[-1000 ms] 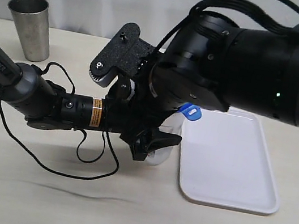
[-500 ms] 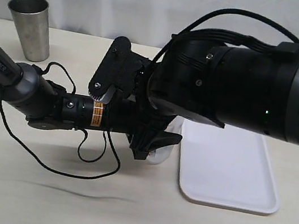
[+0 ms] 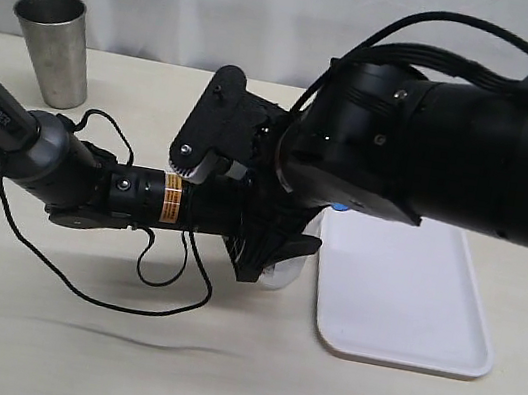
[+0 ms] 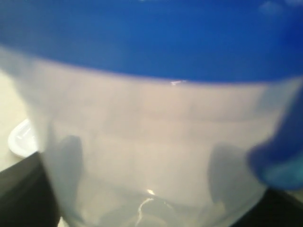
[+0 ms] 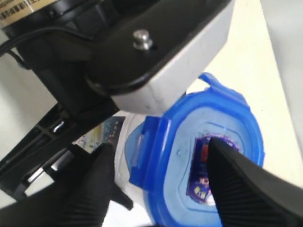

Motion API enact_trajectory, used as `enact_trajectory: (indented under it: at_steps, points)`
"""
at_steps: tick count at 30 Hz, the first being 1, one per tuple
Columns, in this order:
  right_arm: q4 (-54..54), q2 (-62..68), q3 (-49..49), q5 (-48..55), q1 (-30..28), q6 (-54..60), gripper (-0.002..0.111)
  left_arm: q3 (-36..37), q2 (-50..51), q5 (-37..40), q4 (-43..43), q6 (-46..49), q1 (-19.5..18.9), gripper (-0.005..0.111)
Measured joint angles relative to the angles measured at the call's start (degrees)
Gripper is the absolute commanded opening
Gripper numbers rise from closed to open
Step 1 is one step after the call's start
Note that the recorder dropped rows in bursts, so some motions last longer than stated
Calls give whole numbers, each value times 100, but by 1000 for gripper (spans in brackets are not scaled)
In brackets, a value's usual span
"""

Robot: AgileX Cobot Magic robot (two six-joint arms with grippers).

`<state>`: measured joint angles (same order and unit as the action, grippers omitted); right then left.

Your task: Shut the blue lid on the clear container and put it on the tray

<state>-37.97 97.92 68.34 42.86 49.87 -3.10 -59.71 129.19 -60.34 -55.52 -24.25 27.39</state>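
Blue flapped plastic lid (image 5: 182, 137) on clear container (image 4: 151, 142); ribbed right fingers (image 5: 241, 184) spread.

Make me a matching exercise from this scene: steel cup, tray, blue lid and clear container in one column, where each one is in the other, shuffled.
Things:
1. steel cup
2. tray
3. blue lid
4. clear container

Places:
A. gripped by the left tool, just beside the tray
B. upright at the far left of the exterior view
C. lying flat on the right of the exterior view
D. sitting on top of the clear container

Pairs: 1-B, 2-C, 3-D, 4-A
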Motion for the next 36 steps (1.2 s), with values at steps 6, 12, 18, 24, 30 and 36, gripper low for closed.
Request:
enact_trajectory:
  at_steps: [6, 12, 18, 24, 30, 36]
  points:
    - [731, -327, -101, -164, -166, 92, 56, 0, 0, 0, -23, 25, 0, 0]
    - [1464, -595, -150, -149, -175, 277, 56, 0, 0, 0, -23, 15, 0, 0]
    - [1801, -954, -163, -172, -200, 310, 56, 0, 0, 0, -23, 15, 0, 0]
    - [2152, -1193, -163, -213, -702, 188, 56, 0, 0, 0, -23, 15, 0, 0]
    - [2426, -1204, -163, -601, -1464, -254, 52, 0, 0, 15, -23, 15, 0, 0]
    - [3436, -1178, -7, -566, -2175, 206, 47, 0, 0, 15, -23, -8, 0, 0]
